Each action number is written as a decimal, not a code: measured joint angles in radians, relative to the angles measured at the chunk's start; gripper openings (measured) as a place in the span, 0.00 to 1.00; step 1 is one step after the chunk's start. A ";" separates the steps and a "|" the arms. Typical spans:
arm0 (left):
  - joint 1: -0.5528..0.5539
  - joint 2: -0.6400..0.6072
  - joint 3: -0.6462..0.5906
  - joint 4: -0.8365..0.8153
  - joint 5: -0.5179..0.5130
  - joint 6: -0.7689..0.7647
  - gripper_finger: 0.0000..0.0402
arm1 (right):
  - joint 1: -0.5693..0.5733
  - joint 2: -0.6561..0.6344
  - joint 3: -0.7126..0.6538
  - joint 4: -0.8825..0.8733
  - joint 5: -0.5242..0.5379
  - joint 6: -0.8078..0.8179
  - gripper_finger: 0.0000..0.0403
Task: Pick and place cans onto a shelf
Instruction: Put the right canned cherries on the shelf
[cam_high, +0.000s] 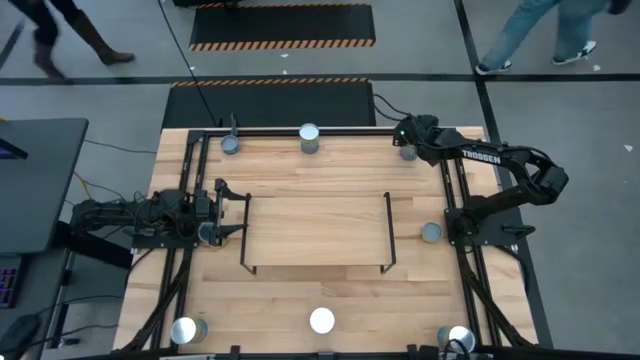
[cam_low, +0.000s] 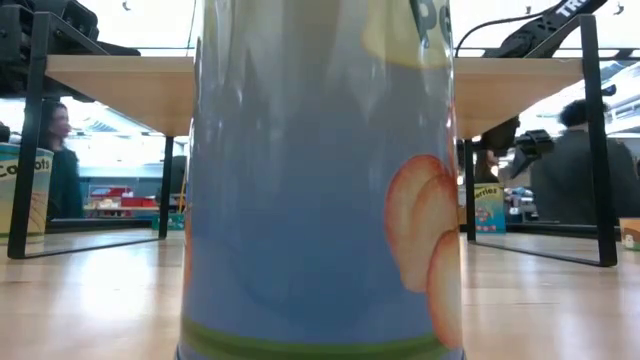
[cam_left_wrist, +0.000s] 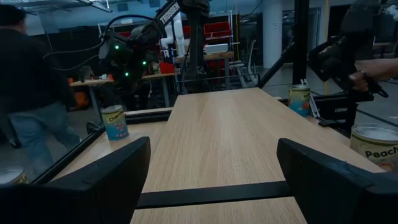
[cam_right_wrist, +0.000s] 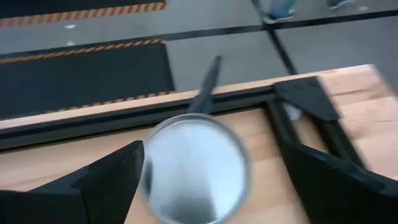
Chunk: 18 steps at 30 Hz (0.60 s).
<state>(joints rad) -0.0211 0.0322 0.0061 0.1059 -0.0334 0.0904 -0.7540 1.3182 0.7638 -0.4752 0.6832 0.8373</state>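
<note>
Here, starting at the left, my left gripper (cam_high: 238, 212) is sitting at the left end of the shelf (cam_high: 315, 232), its fingers (cam_left_wrist: 106, 177) spread wide and pinching nothing — the wrist view is looking straight along the bare light-wood board between them. A can (cam_high: 207, 233) is standing just beside that gripper, at the shelf's left end. Moving right along the far edge of the table (cam_high: 330, 290), cans are standing at the far-left corner (cam_high: 231, 145) and at the far middle (cam_high: 309, 137). Along the near edge, one is waiting at the near-left corner (cam_high: 184, 330), one at the near middle (cam_high: 321, 320) — that one is filling the low view with its blue label (cam_low: 320, 180) — and one at the near-right corner (cam_high: 460, 338). Further right, a can (cam_high: 432, 232) is standing just off the shelf's right end. At the far-right corner, my right gripper (cam_high: 405, 138) is hovering directly above the last can (cam_right_wrist: 194, 167), fingers (cam_right_wrist: 109, 180) spread on either side of its shiny round top and not touching it. The shelf board itself is carrying no cans.
</note>
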 joint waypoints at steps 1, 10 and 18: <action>0.000 0.000 0.000 0.000 0.000 0.000 0.89 | 0.003 0.000 -0.005 0.033 -0.015 -0.015 0.97; 0.000 0.000 0.000 0.000 0.000 0.000 0.89 | -0.003 0.031 -0.012 0.062 0.025 -0.037 0.96; 0.000 0.000 0.000 0.000 0.000 0.000 0.89 | -0.002 0.129 -0.012 0.090 0.012 0.020 0.96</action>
<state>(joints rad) -0.0209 0.0322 0.0061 0.1062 -0.0334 0.0906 -0.7563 1.4473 0.7513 -0.3853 0.6954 0.8570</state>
